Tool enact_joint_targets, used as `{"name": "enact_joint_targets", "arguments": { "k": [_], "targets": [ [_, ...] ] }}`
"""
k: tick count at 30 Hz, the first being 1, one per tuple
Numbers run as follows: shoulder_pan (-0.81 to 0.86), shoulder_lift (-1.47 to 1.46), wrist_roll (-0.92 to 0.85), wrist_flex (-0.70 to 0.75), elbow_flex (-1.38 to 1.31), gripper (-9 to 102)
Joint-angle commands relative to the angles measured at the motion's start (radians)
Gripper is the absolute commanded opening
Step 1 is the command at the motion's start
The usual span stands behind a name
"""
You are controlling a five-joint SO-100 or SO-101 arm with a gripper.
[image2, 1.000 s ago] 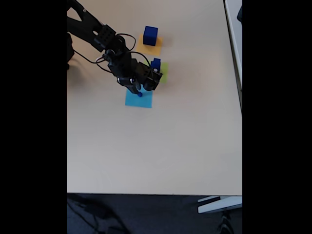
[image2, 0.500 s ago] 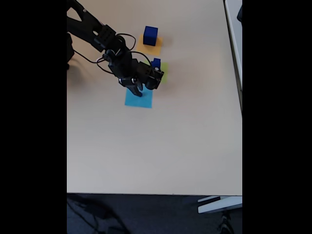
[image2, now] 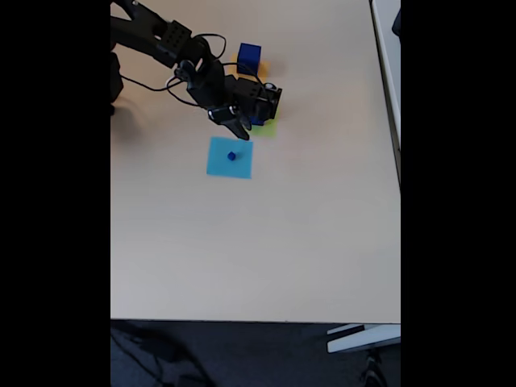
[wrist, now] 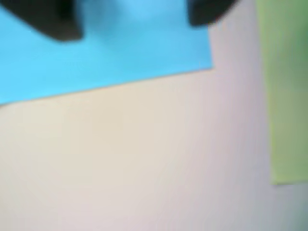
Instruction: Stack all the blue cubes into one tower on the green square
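Fixed view: the table (image2: pixel 266 242) carries three flat patches. The largest blue cube (image2: pixel 249 57) sits on the orange-yellow square (image2: pixel 260 74). The green square (image2: pixel 267 127) is mostly covered by the arm; the blue cube on it shows partly from under the gripper. The light blue square (image2: pixel 230 158) bears the tiny blue cube (image2: pixel 231 156) near its centre, untouched. The gripper (image2: pixel 239 129) hangs just above that patch's far edge, holding nothing that shows. Wrist view, blurred, shows two dark fingertips (wrist: pixel 57 21) apart over the light blue patch, nothing between them: jaws open. Judgement: pickup of the cube on the green square is the step in hand; the next move calls for descent squarely over it and a precise close.
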Motion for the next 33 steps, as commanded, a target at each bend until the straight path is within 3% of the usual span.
{"name": "enact_joint_targets", "arguments": {
  "k": [1,18,33],
  "targets": [
    [-0.044,0.1,0.026,-0.025,-0.066,12],
    [-0.227,0.153,0.156,-0.026,-0.094,18],
    [-0.244,0.078,0.181,-0.043,-0.06,17]
  ]
}}
